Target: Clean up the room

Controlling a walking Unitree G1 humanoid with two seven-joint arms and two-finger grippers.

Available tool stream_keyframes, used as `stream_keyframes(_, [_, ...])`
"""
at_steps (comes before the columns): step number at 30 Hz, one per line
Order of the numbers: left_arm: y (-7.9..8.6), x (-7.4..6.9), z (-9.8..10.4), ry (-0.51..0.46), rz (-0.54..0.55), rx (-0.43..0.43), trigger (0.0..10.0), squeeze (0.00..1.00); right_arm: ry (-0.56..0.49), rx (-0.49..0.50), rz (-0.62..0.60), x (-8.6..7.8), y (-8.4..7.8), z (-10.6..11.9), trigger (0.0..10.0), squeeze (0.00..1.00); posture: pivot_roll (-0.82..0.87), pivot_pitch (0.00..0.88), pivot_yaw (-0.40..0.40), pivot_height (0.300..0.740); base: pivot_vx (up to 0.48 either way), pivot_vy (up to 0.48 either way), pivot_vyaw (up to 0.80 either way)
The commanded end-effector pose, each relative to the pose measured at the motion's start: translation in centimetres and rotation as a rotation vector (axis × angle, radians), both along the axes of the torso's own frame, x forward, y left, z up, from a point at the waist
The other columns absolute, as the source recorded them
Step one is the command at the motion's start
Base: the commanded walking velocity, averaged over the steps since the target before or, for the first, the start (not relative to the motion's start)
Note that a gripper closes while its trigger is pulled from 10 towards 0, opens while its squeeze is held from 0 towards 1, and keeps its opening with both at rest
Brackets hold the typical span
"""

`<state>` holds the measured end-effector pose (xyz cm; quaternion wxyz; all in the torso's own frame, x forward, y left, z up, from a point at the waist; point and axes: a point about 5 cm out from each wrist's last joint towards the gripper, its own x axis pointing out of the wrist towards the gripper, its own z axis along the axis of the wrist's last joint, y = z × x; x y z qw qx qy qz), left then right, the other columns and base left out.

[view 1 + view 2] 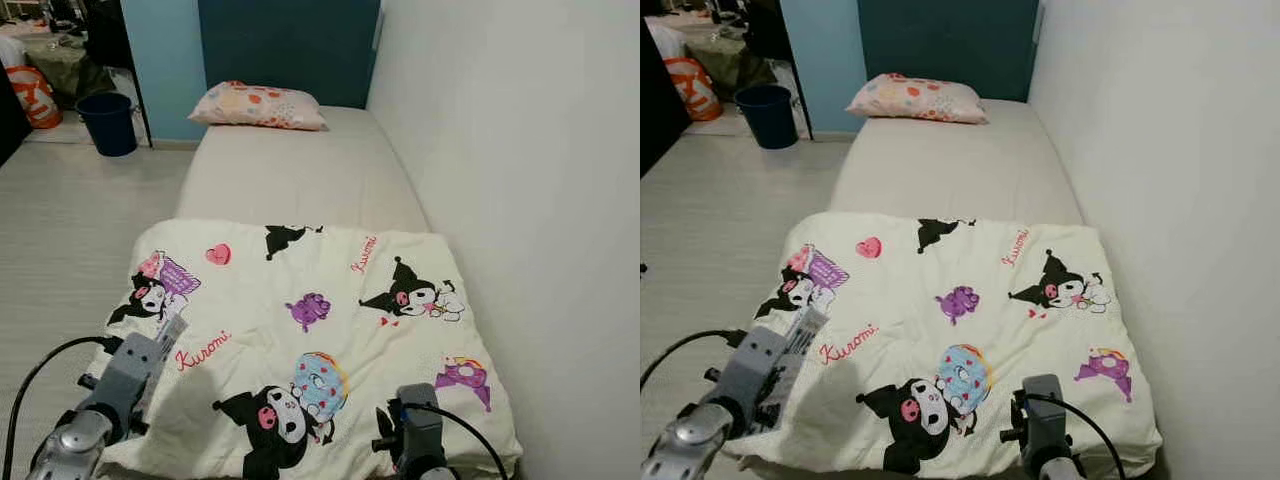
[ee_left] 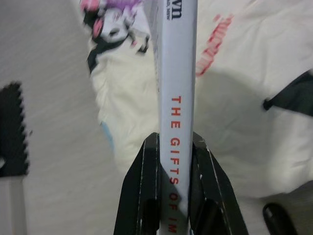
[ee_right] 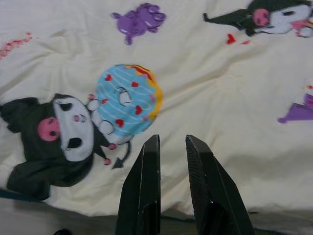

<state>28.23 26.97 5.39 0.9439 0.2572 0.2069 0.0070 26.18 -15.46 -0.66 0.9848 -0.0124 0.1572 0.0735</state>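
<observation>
one book [image 2: 177, 88] in left gripper [image 2: 174, 161]

Book [image 2: 177, 98] cut off at the top and bottom edges of the left wrist view, so spine words only partly readable: "THE GIFTS OF IM" and no more. Bottom letters seen between the left claw [image 2: 175, 196] fingers. Left part of that view blurry, with a dark toothed shape [image 2: 12, 129] too unclear to name. Near edge of the blanket [image 1: 310, 330] cut off at the bottom of the head views. Orange bag [image 1: 32, 95] and dark bin [image 1: 108, 122] far away, small, partly cut off or hidden. Right claw [image 3: 171, 191] base cut off below.
</observation>
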Motion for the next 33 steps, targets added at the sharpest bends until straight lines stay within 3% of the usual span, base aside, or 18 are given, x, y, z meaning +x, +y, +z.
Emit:
stream_keyframes(1, [-0.3,-0.5,-1.7,0.034,0.005,0.104,10.0,0.00,0.039,-0.020,-0.013,-0.6,-0.2,-0.8,10.0,0.00,0.03,0.142,-0.073,0.728,0.000,0.000,0.00])
stream_keyframes(2, [-0.4,-0.4,-2.1,0.038,-0.005,0.184,10.0,0.00,0.040,-0.020,-0.017,-0.6,-0.2,-0.8,10.0,0.00,0.03,0.146,-0.072,0.728,0.000,0.000,0.00])
stream_keyframes(4, [-0.5,-0.3,-2.3,0.038,-0.010,0.233,10.0,0.00,0.040,-0.019,-0.019,-0.5,-0.3,-0.7,10.0,0.00,0.03,0.146,-0.072,0.728,0.000,0.000,0.00])
stream_keyframes(6, [-1.6,0.1,-2.5,0.036,-0.110,0.351,10.0,0.00,0.037,-0.021,-0.019,-0.3,-0.3,-0.6,10.0,0.00,0.03,0.149,-0.071,0.728,0.000,0.000,0.00])
stream_keyframes(7, [-2.2,0.2,-2.7,0.040,-0.148,0.356,10.0,0.00,0.038,-0.026,-0.020,-0.3,-0.3,-0.6,10.0,0.00,0.03,0.149,-0.071,0.728,0.000,0.000,0.00])
stream_keyframes(12, [-4.4,0.0,-3.7,0.083,-0.227,0.226,10.0,0.00,0.044,-0.033,-0.036,-0.2,-0.5,-0.7,10.0,0.00,0.02,0.148,-0.065,0.728,0.000,0.000,0.00])
stream_keyframes(13, [-4.4,0.0,-3.7,0.083,-0.227,0.226,10.0,0.00,0.044,-0.033,-0.036,-0.2,-0.5,-0.7,10.0,0.00,0.02,0.148,-0.065,0.728,0.000,0.000,0.00])
stream_keyframes(17, [-5.9,-1.8,-6.3,0.203,-0.392,0.257,10.0,0.00,0.061,-0.015,-0.051,-0.2,-0.4,-0.8,10.0,0.00,0.02,0.149,-0.066,0.728,0.000,0.000,0.00])
stream_keyframes(23, [-5.6,-4.5,-8.7,0.382,-0.508,0.260,10.0,0.00,0.064,-0.016,-0.053,-0.1,-0.3,-0.8,10.0,0.00,0.01,0.146,-0.058,0.728,0.000,0.000,0.00])
stream_keyframes(26, [-5.2,-5.0,-8.8,0.394,-0.519,0.245,10.0,0.00,0.064,-0.017,-0.054,-0.1,-0.3,-0.8,10.0,0.00,0.01,0.145,-0.056,0.728,0.000,0.000,0.00])
stream_keyframes(29, [-3.9,-4.1,-6.6,0.195,-0.355,0.045,10.0,0.00,0.055,-0.022,-0.059,-0.1,-0.5,-0.7,10.0,0.00,0.02,0.144,-0.065,0.728,0.000,0.000,0.00])
stream_keyframes(30, [-3.7,-3.7,-5.9,0.135,-0.314,-0.002,10.0,0.00,0.053,-0.023,-0.060,-0.1,-0.5,-0.7,10.0,0.00,0.02,0.144,-0.065,0.728,0.000,0.000,0.00])
stream_keyframes(31, [-3.7,-3.7,-5.9,0.135,-0.314,-0.002,10.0,0.00,0.053,-0.023,-0.060,-0.1,-0.5,-0.7,10.0,0.00,0.02,0.144,-0.065,0.728,0.000,0.000,0.00])
stream_keyframes(33, [-3.3,-2.9,-5.0,0.045,-0.127,-0.187,10.0,0.00,0.045,-0.028,-0.073,-0.1,-0.7,-0.6,10.0,0.00,0.03,0.147,-0.072,0.728,0.000,0.000,0.00])
